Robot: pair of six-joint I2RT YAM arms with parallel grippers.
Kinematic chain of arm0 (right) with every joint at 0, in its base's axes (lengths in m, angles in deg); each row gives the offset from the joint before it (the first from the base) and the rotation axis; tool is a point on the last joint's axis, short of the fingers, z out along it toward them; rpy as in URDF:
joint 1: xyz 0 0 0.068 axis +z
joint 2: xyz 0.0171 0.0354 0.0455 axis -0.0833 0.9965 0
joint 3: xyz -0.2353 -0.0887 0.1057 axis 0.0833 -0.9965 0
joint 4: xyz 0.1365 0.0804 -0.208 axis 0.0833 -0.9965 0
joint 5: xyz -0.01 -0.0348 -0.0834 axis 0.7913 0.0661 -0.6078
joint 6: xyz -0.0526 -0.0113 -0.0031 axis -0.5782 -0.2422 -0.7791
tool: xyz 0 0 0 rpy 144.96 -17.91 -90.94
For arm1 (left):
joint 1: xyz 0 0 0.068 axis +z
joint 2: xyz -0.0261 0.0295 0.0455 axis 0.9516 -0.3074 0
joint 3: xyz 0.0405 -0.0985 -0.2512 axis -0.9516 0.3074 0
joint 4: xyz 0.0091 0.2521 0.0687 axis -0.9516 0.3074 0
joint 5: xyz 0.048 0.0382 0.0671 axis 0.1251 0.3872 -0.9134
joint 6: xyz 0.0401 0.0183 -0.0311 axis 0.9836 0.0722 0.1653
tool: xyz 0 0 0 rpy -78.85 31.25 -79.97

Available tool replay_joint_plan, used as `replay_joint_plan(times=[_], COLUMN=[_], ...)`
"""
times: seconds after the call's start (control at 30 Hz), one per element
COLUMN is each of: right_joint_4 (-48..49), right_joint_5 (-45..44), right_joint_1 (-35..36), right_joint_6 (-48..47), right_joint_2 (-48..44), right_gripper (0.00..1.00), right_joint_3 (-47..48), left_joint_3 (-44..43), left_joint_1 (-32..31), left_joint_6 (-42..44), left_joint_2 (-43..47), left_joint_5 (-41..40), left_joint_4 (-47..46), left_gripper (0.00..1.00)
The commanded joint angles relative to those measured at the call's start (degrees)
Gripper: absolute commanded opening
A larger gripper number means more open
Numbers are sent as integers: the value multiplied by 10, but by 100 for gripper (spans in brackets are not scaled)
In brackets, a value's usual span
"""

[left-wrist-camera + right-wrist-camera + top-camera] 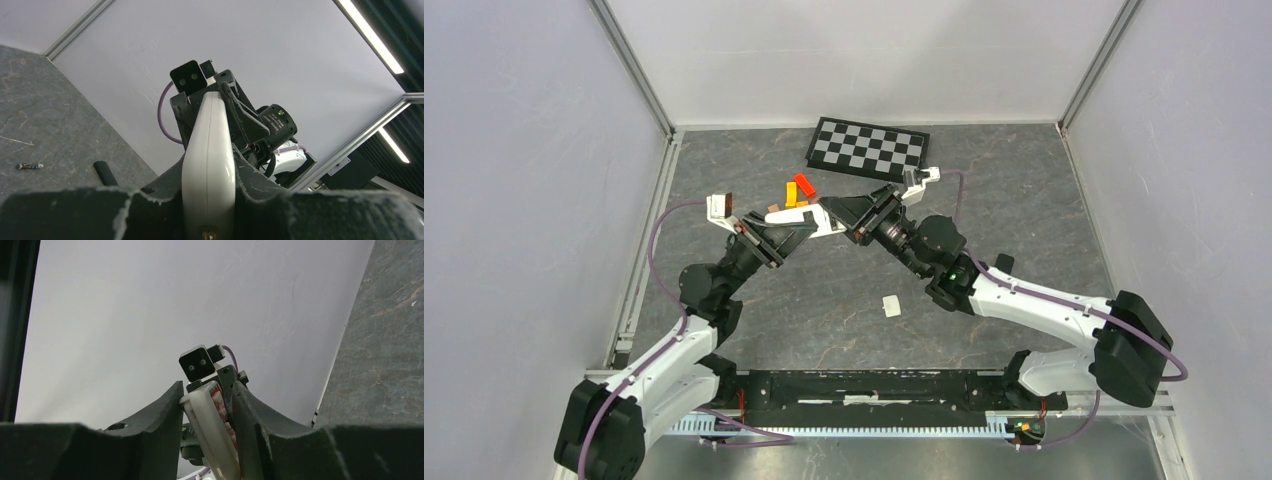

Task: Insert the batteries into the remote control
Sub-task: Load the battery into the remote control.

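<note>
At the near edge of the dark stone-patterned table [1024, 200], two robot arms reach from a black base rail [874, 385] toward each other and meet over the middle of the surface. A small white piece [890, 306] lies flat on the table between them, just left of the right arm's forearm.

Beyond it, the left gripper [796, 228] and the right gripper [844, 212] hold the same white remote control [826, 221] from opposite ends, lifted off the table. The left wrist camera shows the remote control edge-on, with the left jaws pressed against both of its sides and the right gripper clamped on the far end. The right wrist camera shows the right jaws narrowed onto the body in the same way, with reddish keys visible along one face.

The left wrist view also shows a tiny silvery battery [29, 165] lying on its side on the table, well apart from the remote control. A dark oblong object [105, 172] lies near it, closer to the gripper. Neither is touched by a finger.

Behind the grippers, an orange block [791, 192] and a red block [804, 185] sit close together. Farther back, a black-and-white checkerboard [867, 147] lies flat by the white rear wall [854, 50].
</note>
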Motion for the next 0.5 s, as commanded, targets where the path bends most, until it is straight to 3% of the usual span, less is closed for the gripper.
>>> replay_joint_plan(times=[0.0, 0.27, 0.33, 0.4, 0.47], right_joint_4=[29, 53, 56, 59, 72], right_joint_5=[23, 23, 24, 25, 20], right_joint_1=[0, 0, 0, 0, 0], right_joint_6=[15, 13, 3, -16, -44], right_joint_2=[-1, -12, -13, -14, -17], right_gripper=[40, 21, 20, 25, 51], right_joint_3=[15, -22, -25, -27, -34], left_joint_3=[0, -16, -18, -19, -22], left_joint_1=[0, 0, 0, 0, 0], left_joint_6=[19, -14, -30, -46, -57], left_joint_2=[0, -18, -21, -22, -21], left_joint_5=[-7, -20, -24, -29, -30], left_joint_4=[-32, -47, -47, -43, -27], left_gripper=[2, 2, 2, 2, 2])
